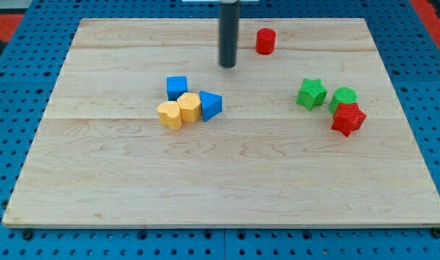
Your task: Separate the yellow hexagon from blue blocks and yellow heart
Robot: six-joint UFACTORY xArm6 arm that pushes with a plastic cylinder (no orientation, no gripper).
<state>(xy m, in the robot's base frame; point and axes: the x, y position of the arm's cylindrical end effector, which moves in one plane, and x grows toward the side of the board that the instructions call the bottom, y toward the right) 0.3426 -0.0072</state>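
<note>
The yellow hexagon [190, 107] sits left of the board's middle, packed in a cluster. The blue cube [177, 87] touches it at its upper left, the blue triangular block [211, 105] at its right, and the yellow heart [170, 114] at its lower left. My tip [227, 66] is the lower end of the dark rod, above and to the right of the cluster. It stands apart from every block, with a gap to the blue triangular block.
A red cylinder [266, 41] stands near the view's top, right of my tip. A green star [311, 94], a green cylinder [343, 97] and a red star [348, 119] are grouped at the right. The wooden board [220, 188] lies on a blue pegboard.
</note>
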